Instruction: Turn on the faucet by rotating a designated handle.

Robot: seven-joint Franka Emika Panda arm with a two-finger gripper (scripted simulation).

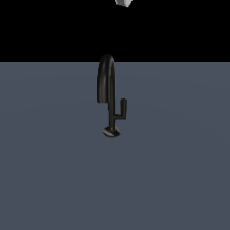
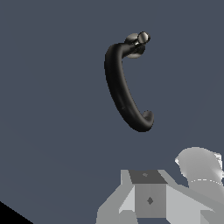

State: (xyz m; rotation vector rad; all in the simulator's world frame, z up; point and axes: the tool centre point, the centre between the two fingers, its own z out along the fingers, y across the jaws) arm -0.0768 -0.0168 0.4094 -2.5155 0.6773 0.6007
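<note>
Centrally, glossy black arched faucet [image 1: 107,85], thin L-shaped handle [image 1: 121,111], pale blocky end effector [image 2: 148,199], grip state unclear

Faucet [image 1: 107,85] upright on floor [image 1: 45,179] — handle [image 1: 121,111] on exterior view's right.

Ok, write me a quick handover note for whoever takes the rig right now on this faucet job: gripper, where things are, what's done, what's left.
Gripper: only a small pale piece shows at the top edge of the exterior view, well above the faucet; open or shut cannot be told. Nothing is held, going by how far it sits from everything.
Faucet: upright on the grey floor, spout arched, round base down.
Handle: the thin L-shaped lever on the exterior view's right of the stem, untouched.
Done: nothing visible beyond hovering above.
Left: descend, engage the handle, rotate it.
</note>
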